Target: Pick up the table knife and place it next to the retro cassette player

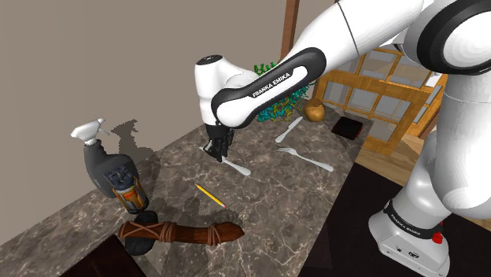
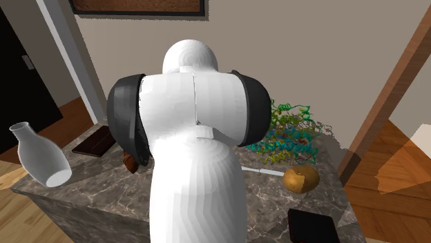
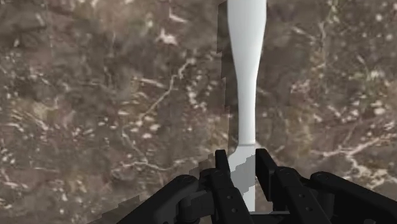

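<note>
Hand [image 1: 218, 148] is lowered to the marbled surface [image 1: 267, 185], fingers pointing down at one end of the table knife [image 1: 238, 166].

Wrist view: the white table knife [image 3: 247, 76] runs straight out from between the fingers [image 3: 222, 172]. Hand [image 3: 243, 178] is clenched on it, with both fingers seen pressed against the knife's sides near its end. Whether the knife is lifted off the surface cannot be told; its shadow is seen just beside it.

Shoulder view: the knife's free end is angled toward the view's lower right. A yellow pencil [image 1: 209, 194] lies near it, closer to the camera. A white fork [image 1: 308, 159] and a second white utensil [image 1: 289, 130] lie to the view's right of the knife, apart from it.

A dark item with an orange face [image 1: 126, 189] stands well apart from the knife at the view's left. It is a spray bottle [image 1: 94, 149] with a white head. A brown log bound with rope [image 1: 189, 234] lies in front of it.

Second exterior view: the arm [image 2: 193, 138] blocks the middle. A white vase [image 2: 38, 162] is seen at the surface's left corner. A green and teal ribbon model [image 2: 290, 134] and a round brown object [image 2: 301, 178] are seen at the right.
</note>
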You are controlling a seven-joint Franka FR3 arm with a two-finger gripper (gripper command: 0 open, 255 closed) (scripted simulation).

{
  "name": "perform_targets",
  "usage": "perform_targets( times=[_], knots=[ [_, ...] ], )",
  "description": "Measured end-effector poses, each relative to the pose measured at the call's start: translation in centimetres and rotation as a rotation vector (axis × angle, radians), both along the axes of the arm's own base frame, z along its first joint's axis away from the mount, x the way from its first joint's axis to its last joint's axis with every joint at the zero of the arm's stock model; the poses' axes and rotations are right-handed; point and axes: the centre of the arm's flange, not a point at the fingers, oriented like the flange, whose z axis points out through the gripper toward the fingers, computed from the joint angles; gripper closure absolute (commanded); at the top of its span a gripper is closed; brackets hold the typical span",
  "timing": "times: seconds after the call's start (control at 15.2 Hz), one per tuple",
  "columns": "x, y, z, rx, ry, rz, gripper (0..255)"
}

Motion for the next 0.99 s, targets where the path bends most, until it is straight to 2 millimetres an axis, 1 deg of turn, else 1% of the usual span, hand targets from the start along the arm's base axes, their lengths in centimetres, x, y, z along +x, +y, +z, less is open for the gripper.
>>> perform_targets(
  times=[0.2,0.99],
  knots=[
    [0.0,0.0,0.6,0.000,0.000,0.000,255],
    [0.2,0.1,6.8,0.000,0.000,0.000,255]
  ],
)
